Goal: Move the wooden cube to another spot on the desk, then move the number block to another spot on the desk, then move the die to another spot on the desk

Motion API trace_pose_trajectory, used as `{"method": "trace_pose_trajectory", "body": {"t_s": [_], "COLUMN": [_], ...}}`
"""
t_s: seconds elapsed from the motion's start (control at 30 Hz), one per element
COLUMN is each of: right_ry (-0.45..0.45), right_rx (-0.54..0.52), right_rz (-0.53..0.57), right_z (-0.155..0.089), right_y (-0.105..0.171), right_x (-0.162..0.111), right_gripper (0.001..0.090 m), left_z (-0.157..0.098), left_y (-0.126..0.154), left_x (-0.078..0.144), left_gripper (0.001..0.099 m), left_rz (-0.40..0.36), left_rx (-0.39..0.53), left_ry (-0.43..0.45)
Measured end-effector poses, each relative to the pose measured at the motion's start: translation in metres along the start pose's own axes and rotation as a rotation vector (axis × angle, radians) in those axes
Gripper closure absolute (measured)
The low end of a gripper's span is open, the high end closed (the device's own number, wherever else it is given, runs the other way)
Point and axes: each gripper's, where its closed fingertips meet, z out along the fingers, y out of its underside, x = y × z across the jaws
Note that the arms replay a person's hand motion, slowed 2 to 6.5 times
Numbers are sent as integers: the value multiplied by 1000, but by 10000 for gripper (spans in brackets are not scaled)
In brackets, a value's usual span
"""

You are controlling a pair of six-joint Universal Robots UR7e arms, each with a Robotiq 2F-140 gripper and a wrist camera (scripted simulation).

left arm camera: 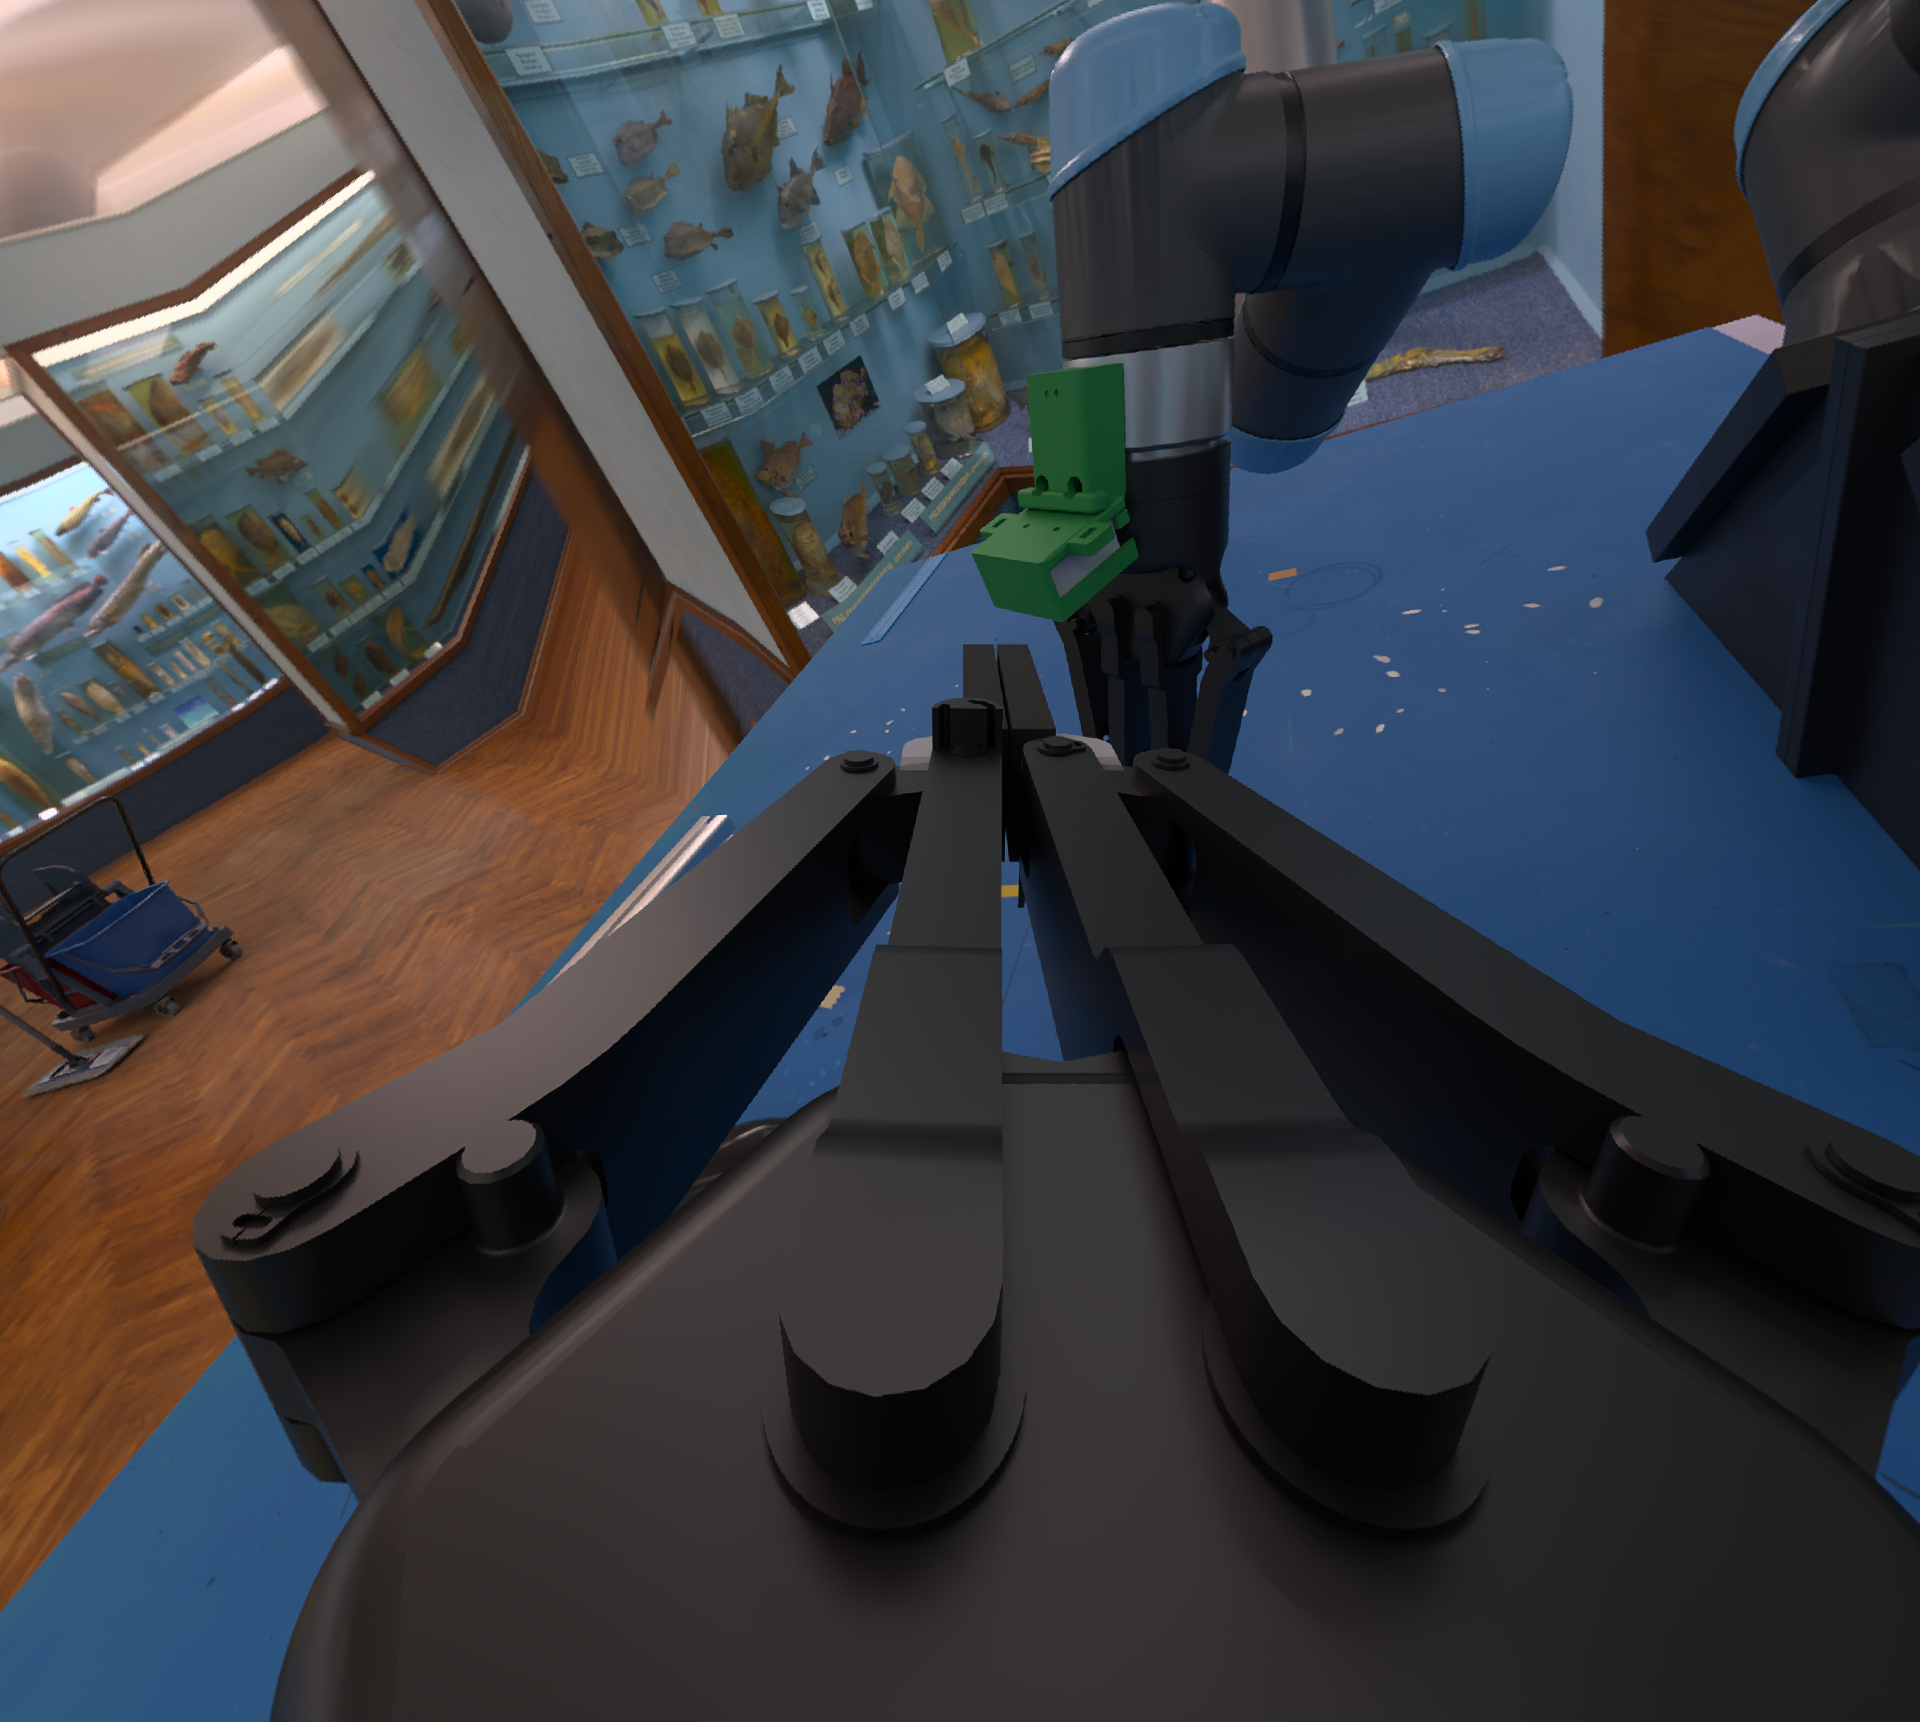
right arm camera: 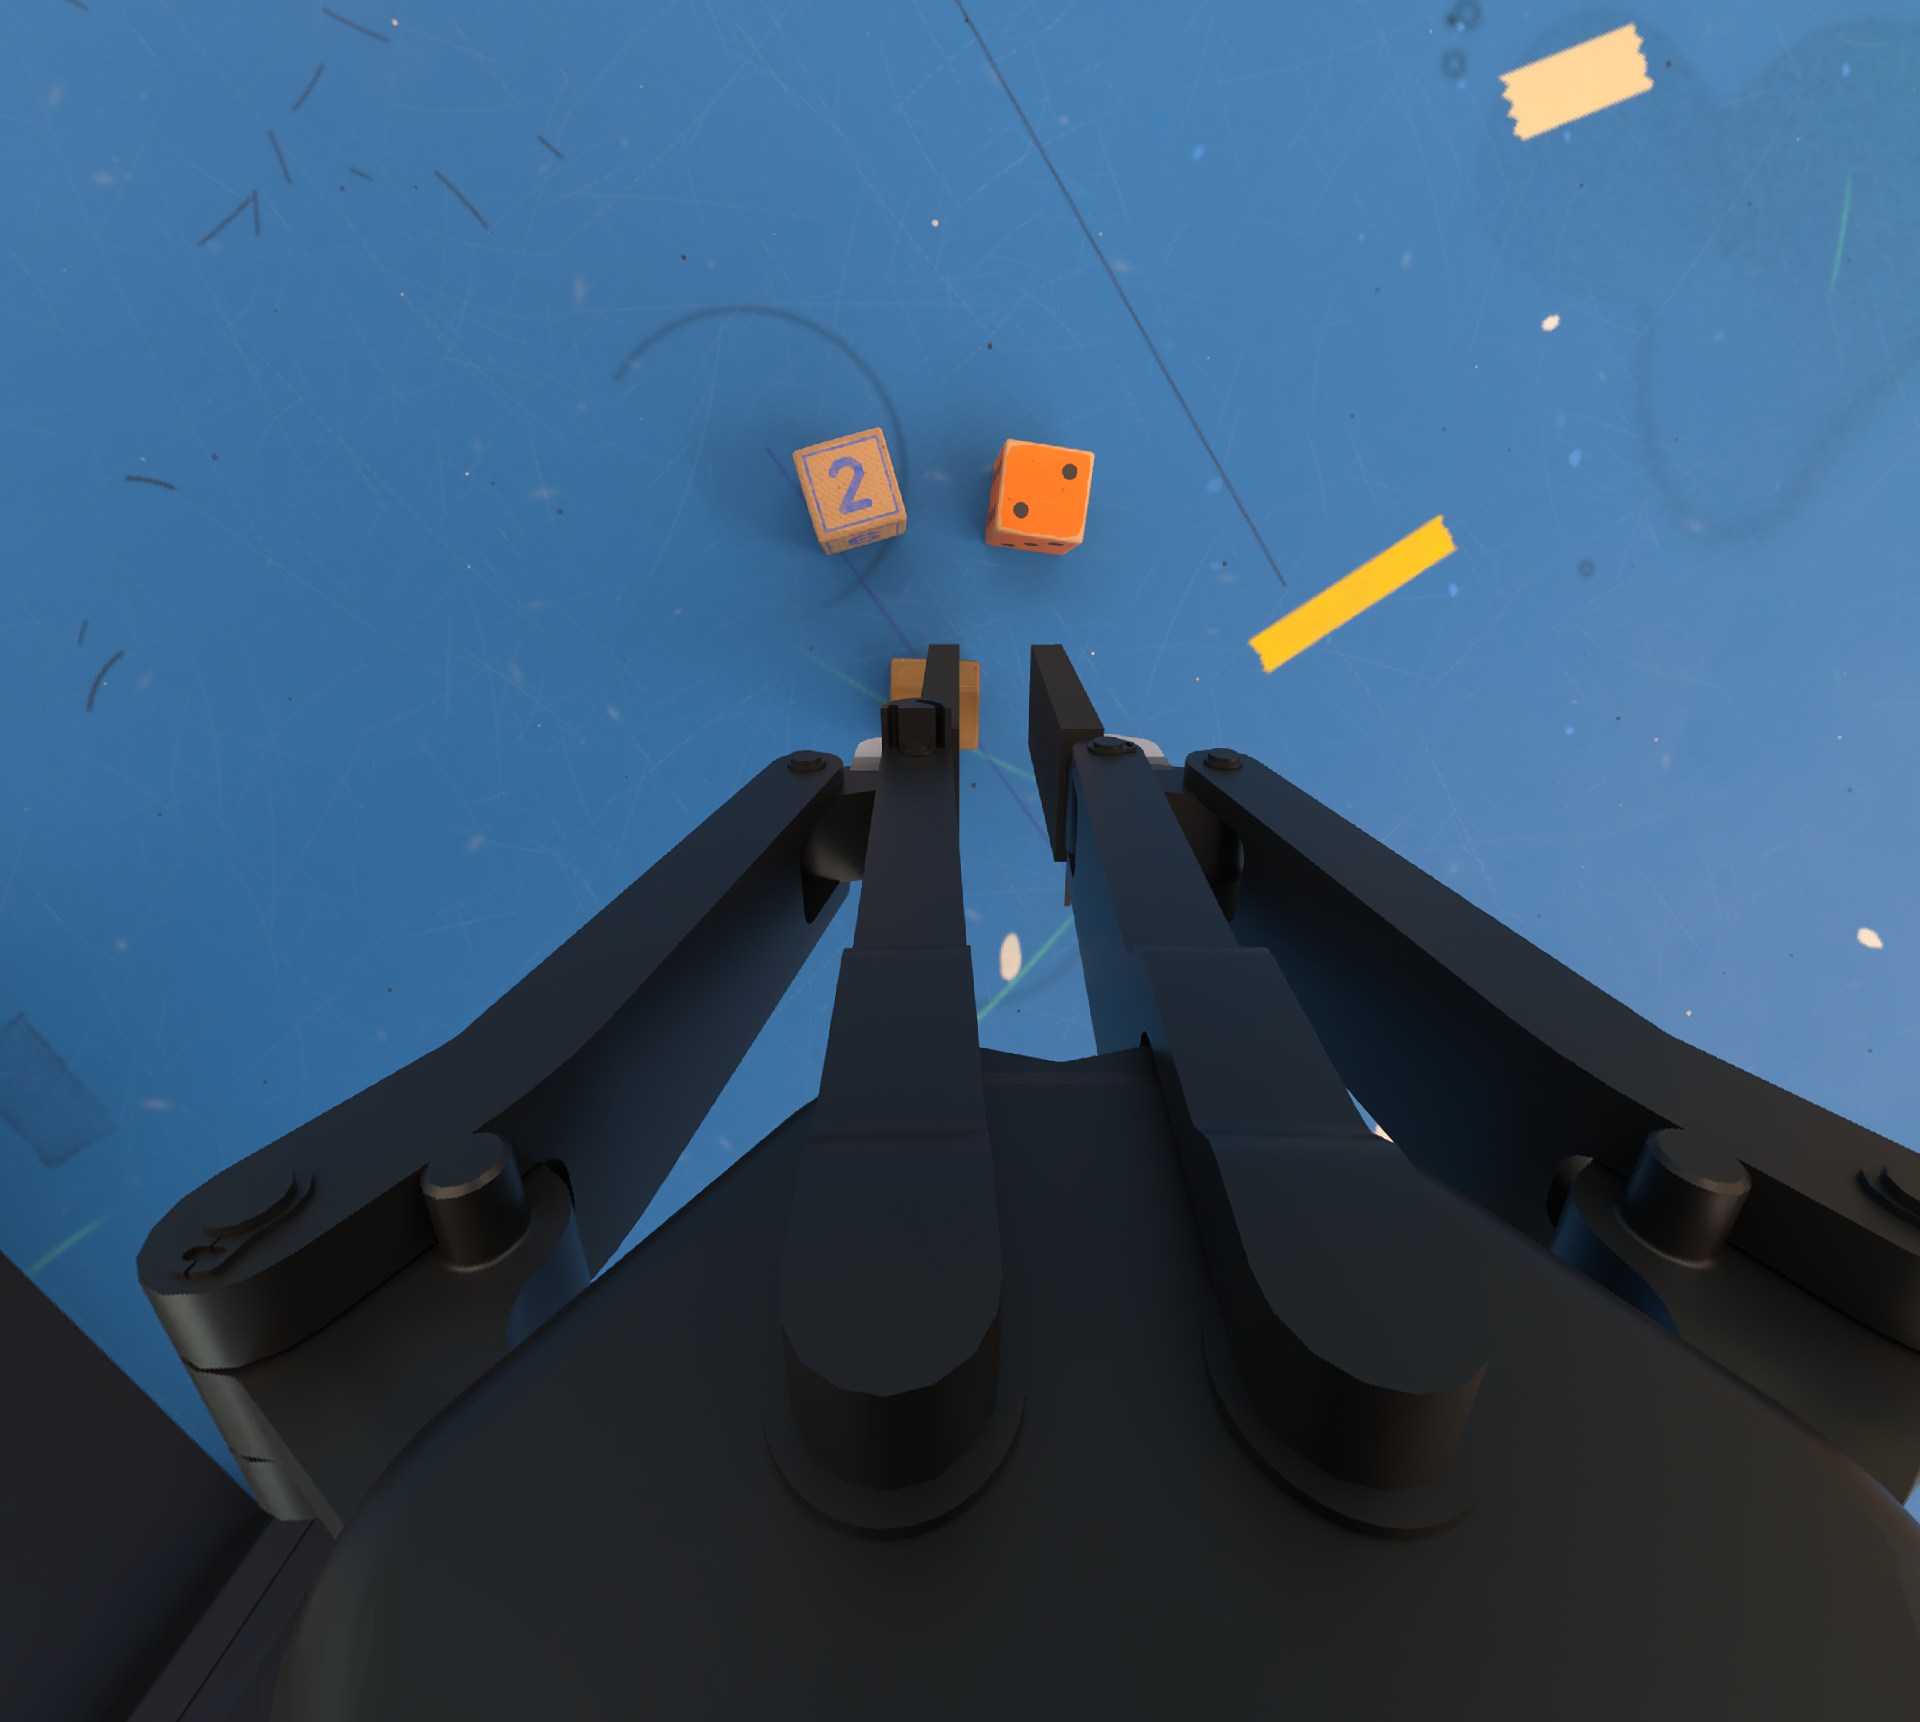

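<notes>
In the right wrist view I look down on the blue desk [right arm camera: 520, 737]. The number block [right arm camera: 850, 488], pale wood with a blue figure on top, and the orange die [right arm camera: 1039, 496] with black pips lie side by side, apart. The plain wooden cube [right arm camera: 968, 704] lies nearer, mostly hidden behind my right gripper's left finger. My right gripper [right arm camera: 995, 664] is above the desk with a narrow gap between its jaws and nothing in it. My left gripper [left arm camera: 997, 675] is shut and empty over the desk, pointing at the right arm's gripper [left arm camera: 1164, 685].
A yellow tape strip [right arm camera: 1351, 592] and a beige tape piece [right arm camera: 1574, 80] lie flat right of the die. The right arm with its green camera mount [left arm camera: 1049, 550] stands ahead of my left gripper. A dark pedestal [left arm camera: 1818, 529] is at right. The desk's edge [left arm camera: 727, 789] drops to the floor on the left.
</notes>
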Motion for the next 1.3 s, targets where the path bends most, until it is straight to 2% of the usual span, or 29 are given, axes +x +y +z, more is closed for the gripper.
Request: {"method": "trace_pose_trajectory", "body": {"t_s": [0.7,1.3], "right_ry": [-41,-113], "right_rx": [7,34], "right_rz": [59,92], "right_z": [0,-1], "right_y": [-1,-5], "right_x": [-6,-16], "right_gripper": [662,520], "left_z": [1,3], "left_y": [1,3], "left_x": [3,4], "left_gripper": [992,992], "left_rz": [8,17], "left_rx": [-11,-25], "left_ry": [14,16]}}
